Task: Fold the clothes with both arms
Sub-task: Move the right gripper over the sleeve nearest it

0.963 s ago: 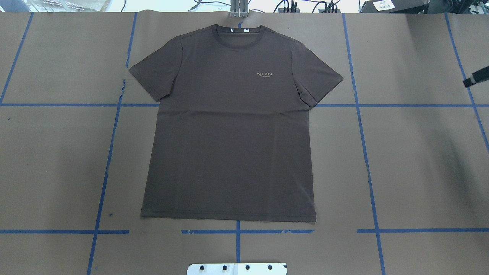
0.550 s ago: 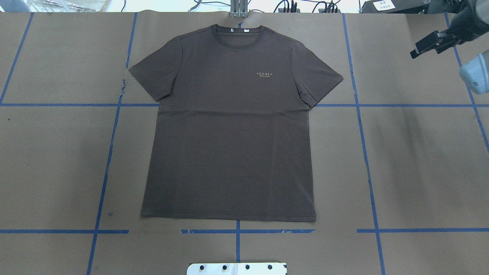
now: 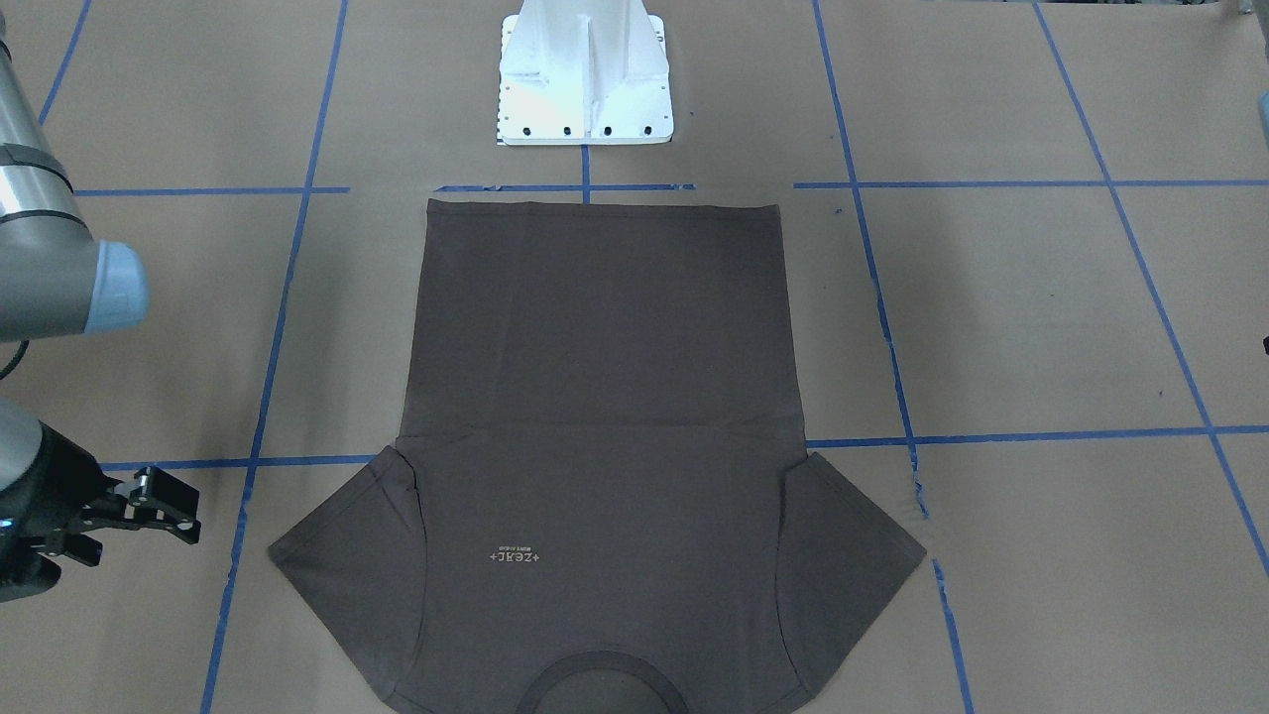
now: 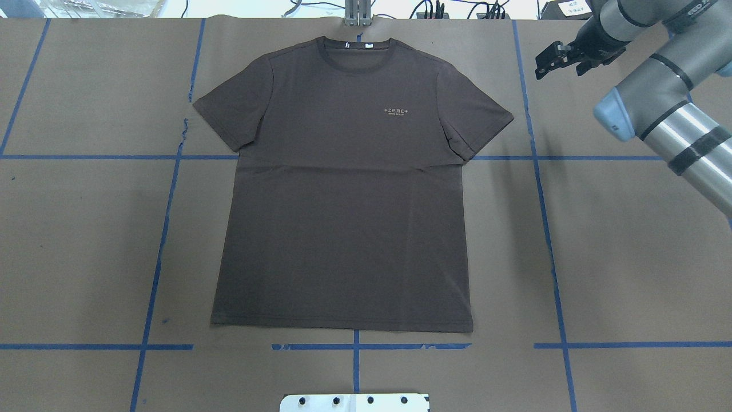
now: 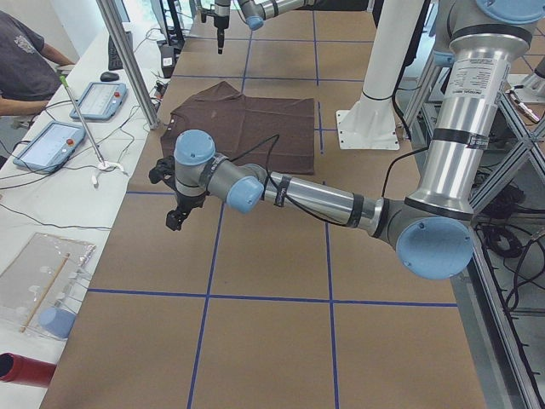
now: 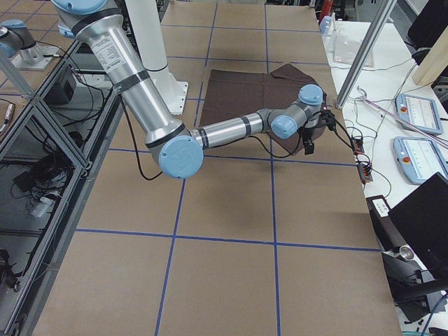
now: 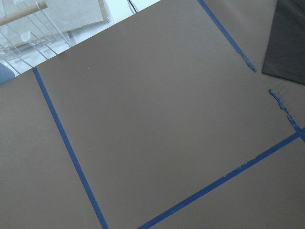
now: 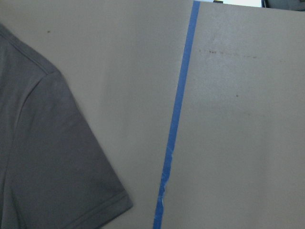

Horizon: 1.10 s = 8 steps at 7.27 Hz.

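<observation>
Shirt (image 4: 343, 200) lies flat at centre, collar far, while your right gripper (image 4: 549, 62) hangs right of its sleeve (image 4: 480, 120), jaws apart; pinch the hem squarely; the left gripper (image 5: 176, 218) stands open.

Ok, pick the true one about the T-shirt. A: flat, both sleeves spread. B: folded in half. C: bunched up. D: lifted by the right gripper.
A: the T-shirt lies flat with both sleeves out; the right gripper is beside it, apart.
</observation>
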{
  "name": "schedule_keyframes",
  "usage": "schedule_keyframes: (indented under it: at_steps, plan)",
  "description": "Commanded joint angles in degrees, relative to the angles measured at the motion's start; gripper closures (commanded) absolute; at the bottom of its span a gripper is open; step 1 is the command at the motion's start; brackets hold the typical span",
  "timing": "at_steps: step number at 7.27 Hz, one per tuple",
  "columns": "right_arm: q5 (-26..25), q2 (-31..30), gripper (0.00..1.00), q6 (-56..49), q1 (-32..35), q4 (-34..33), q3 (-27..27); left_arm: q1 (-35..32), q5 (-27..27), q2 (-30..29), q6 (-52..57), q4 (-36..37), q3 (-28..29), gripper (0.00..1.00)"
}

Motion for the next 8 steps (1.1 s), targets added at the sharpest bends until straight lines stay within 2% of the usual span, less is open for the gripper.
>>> schedule_keyframes:
  at_steps: [1,2,4,7,8]
  plan:
    - [-1.22,2.07,0.00,5.07,-4.43,6.75,-7.70,0.23,-0.04,-0.82,-8.27,-2.57,0.84,0.00]
    - [-1.49,2.43,0.00,5.08,-5.49,6.75,-8.76,0.23,-0.04,-0.82,-8.47,-3.97,0.84,0.00]
    - [-5.25,2.69,0.00,5.08,-7.96,6.66,-9.30,0.23,-0.04,-0.82,-8.47,-4.07,0.32,0.00]
    - [-5.27,5.06,0.13,5.17,-8.05,6.58,-11.67,0.23,-0.04,-0.82,-8.47,-4.07,0.22,0.00]
    - [-5.27,5.33,0.13,5.08,-8.05,6.58,-12.28,0.23,-0.04,-0.82,-8.56,-4.07,-0.04,0.00]
